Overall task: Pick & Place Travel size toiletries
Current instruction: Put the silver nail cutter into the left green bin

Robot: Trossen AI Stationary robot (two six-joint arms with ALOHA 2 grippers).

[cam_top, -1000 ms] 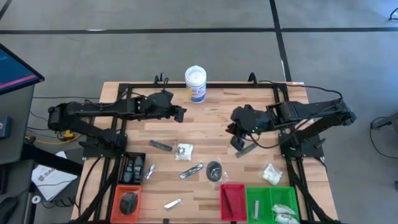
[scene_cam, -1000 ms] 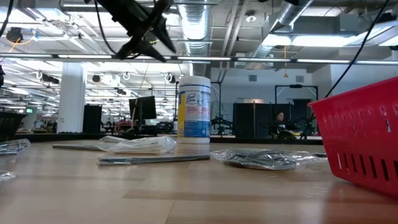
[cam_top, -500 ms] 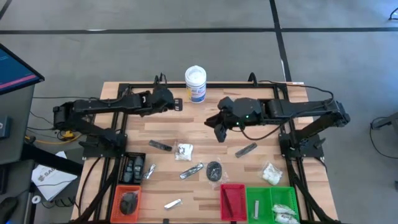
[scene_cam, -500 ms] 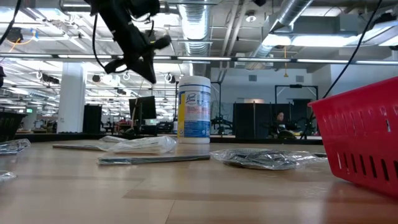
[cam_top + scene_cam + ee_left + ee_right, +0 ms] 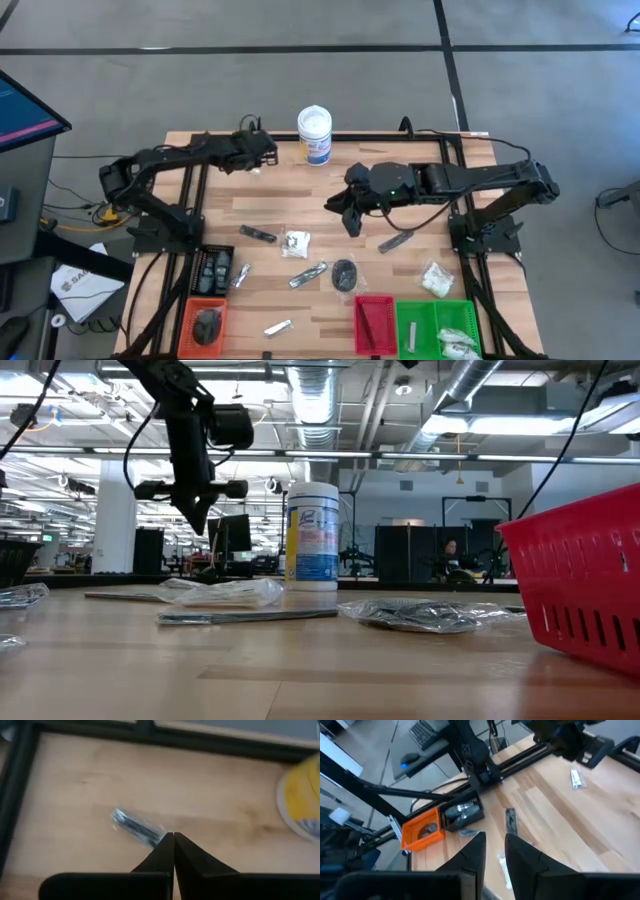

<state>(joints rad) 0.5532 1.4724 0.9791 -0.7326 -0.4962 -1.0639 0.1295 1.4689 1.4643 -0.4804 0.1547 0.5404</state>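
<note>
Travel size toiletries lie scattered on the wooden table: a black stick (image 5: pixel 258 234), a clear packet with white contents (image 5: pixel 295 242), a silvery tube (image 5: pixel 308 274), a dark disc (image 5: pixel 344 273), a grey stick (image 5: pixel 397 240) and a white packet (image 5: pixel 436 279). My left gripper (image 5: pixel 258 166) hangs shut at the far left, pointing steeply down, well above the table in the low view (image 5: pixel 197 525). Below its tips (image 5: pixel 173 836) lies a small packet with a dark stick (image 5: pixel 134 826). My right gripper (image 5: pixel 343 215) hovers over mid-table, its fingers (image 5: pixel 494 842) slightly apart with nothing between them.
A white tub with a blue label (image 5: pixel 314 135) stands at the far edge, between the arms. Orange (image 5: pixel 205 320), red (image 5: pixel 375 325) and green (image 5: pixel 440 328) trays line the near edge. A black holder (image 5: pixel 210 268) sits near the left. A black frame (image 5: pixel 190 200) borders the table.
My left gripper has swung toward the table's far left corner, sunk, tipped steeply downward and shut on nothing. My right gripper has moved from above the grey stick toward the table's left; the stick stays lying on the table.
</note>
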